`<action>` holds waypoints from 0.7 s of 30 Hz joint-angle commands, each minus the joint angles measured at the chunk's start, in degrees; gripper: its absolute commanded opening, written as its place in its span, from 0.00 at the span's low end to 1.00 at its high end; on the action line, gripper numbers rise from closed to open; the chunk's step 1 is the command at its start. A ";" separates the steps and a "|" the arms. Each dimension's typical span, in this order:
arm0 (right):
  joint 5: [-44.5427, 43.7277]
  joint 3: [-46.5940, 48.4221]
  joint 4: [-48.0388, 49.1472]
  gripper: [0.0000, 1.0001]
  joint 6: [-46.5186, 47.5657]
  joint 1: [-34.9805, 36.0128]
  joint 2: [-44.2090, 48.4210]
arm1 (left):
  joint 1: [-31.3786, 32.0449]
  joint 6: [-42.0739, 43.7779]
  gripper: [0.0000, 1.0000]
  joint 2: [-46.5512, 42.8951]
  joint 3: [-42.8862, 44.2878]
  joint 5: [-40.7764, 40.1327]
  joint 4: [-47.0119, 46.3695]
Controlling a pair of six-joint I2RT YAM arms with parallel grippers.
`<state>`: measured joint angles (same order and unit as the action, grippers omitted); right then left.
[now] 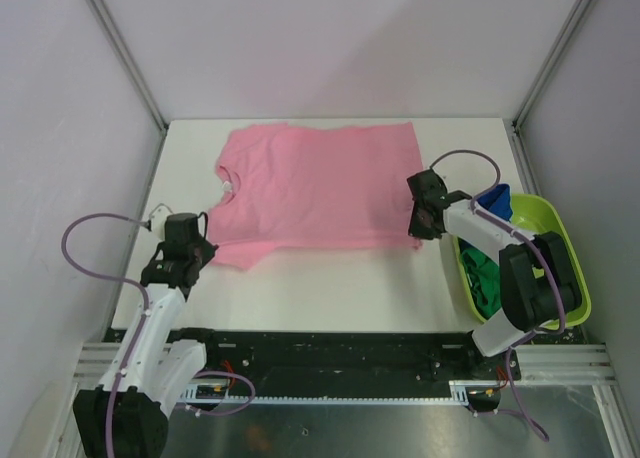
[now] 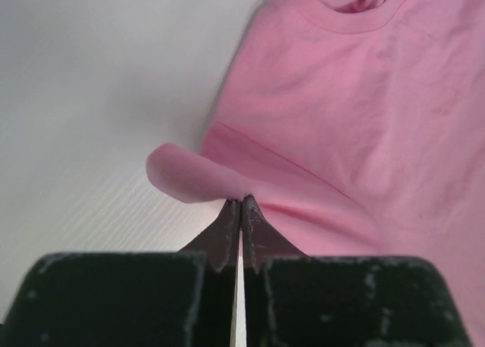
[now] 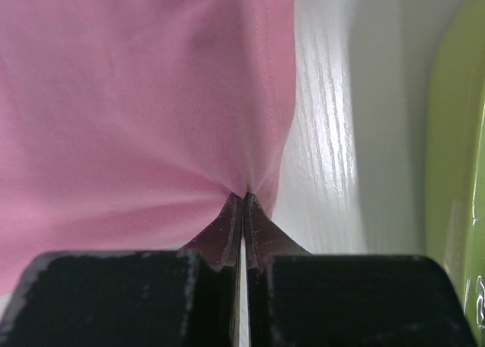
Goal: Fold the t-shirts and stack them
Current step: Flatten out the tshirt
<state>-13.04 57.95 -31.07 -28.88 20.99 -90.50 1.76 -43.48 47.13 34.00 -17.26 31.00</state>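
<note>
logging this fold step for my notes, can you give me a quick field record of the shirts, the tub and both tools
pink t-shirt: spread open on the table, collar toward the left, not yet folded
left tool: shut on the pink t-shirt's near sleeve
right tool: shut on its near hem corner
lime-green tub: at the table's right edge, beside the right arm
dark green t-shirt: bunched inside the tub
blue t-shirt: bunched at the tub's far end
stack: none visible yet
</note>
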 commanded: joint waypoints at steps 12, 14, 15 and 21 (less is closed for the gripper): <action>-0.57 -0.35 2.10 0.22 1.70 -0.09 2.73 | 5.19 6.46 0.00 2.99 2.03 2.12 1.07; -0.93 -0.11 1.83 0.40 1.39 0.05 3.96 | 5.30 6.56 0.00 3.50 2.94 -1.65 1.54; -1.11 -0.12 1.60 0.48 1.25 -0.19 4.69 | 5.11 6.74 0.00 3.58 3.54 -4.41 2.05; -2.30 -0.12 1.29 0.59 -0.76 -0.93 6.00 | 4.51 7.87 0.00 4.98 6.01 -8.36 2.80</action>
<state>-13.21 55.99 -30.37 -27.64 20.49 -86.46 6.61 -37.12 51.75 36.91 -20.67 33.95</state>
